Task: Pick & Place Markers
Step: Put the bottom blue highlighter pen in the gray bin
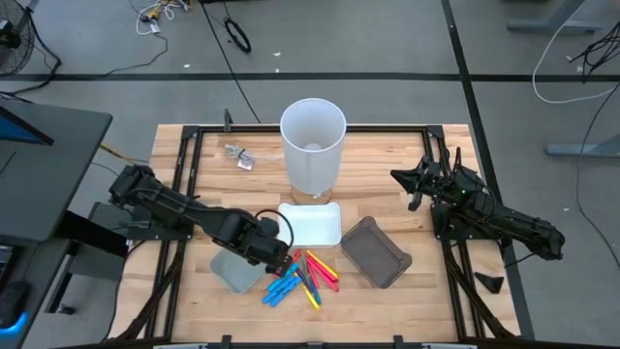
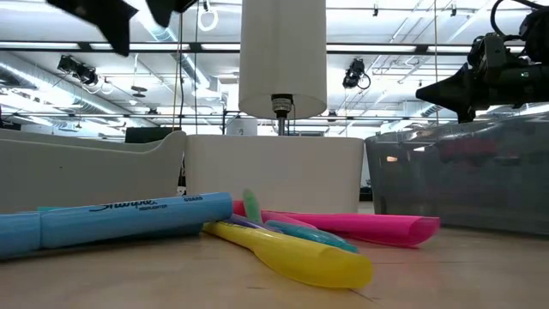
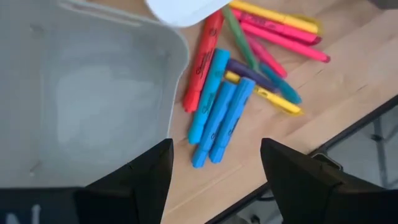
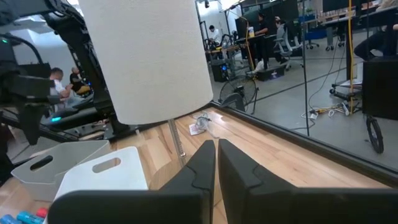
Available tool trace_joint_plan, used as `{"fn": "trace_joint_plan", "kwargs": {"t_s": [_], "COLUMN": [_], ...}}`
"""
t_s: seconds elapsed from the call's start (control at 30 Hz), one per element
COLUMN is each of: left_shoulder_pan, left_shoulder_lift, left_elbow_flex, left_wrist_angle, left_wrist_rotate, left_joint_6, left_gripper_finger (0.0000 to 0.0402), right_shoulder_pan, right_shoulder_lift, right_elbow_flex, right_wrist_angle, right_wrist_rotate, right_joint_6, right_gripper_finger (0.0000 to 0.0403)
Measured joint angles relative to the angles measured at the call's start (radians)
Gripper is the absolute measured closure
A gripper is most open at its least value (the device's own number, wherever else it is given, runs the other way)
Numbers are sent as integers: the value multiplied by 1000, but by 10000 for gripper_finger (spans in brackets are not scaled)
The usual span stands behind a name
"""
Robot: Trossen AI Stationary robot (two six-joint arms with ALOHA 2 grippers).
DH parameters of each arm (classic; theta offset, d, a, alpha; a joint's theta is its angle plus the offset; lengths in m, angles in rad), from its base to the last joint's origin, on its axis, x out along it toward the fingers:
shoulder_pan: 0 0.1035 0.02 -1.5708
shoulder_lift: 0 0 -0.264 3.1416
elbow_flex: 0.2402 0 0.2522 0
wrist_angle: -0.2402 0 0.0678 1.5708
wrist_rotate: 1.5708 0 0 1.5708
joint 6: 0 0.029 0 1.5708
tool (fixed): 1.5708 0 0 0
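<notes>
1. The markers (image 1: 302, 276) all lie in one loose heap on the bare wood near the front edge of the table (image 1: 387, 160): blue ones side by side at the near edge of the heap, with red, pink, yellow and green ones fanned out and crossing beside them.
2. No marker can be seen inside any tray. The light grey tray (image 3: 81, 106) just beside the heap shows a bare floor in the left wrist view, and the white tray (image 1: 312, 224) and dark grey tray (image 1: 376, 251) look bare from above.
3. By that reading the sorting has not started; every marker is left to move.
4. The left gripper (image 3: 214, 171) hangs above the edge of the heap next to the light grey tray, fingers spread wide and holding nothing, the blue markers showing between them.
5. The right gripper (image 4: 216, 163) waits well apart at the table's right side, fingers pressed together and empty.
6. A tall white lampshade (image 1: 313, 145) stands behind the trays.
</notes>
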Motion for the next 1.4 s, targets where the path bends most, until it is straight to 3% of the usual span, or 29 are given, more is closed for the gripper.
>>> {"fn": "trace_joint_plan", "kwargs": {"t_s": [0.23,0.47,0.97,1.4], "left_shoulder_pan": [-10,-18,-29,-43], "left_shoulder_lift": [101,166,184,297], "left_elbow_flex": [173,261,276,275], "left_wrist_angle": [-100,-111,-110,-78], "left_wrist_rotate": [-25,-27,-28,10], "left_joint_6": [21,22,1,5], "left_gripper_finger": [154,154,154,154], "right_shoulder_pan": [0,0,0,0], "right_shoulder_lift": [0,0,0,0], "right_elbow_flex": [0,0,0,0], "right_wrist_angle": [0,0,0,0], "right_wrist_rotate": [0,0,0,0], "right_joint_6": [0,0,0,0], "right_gripper_finger": [379,379,379,379]}}
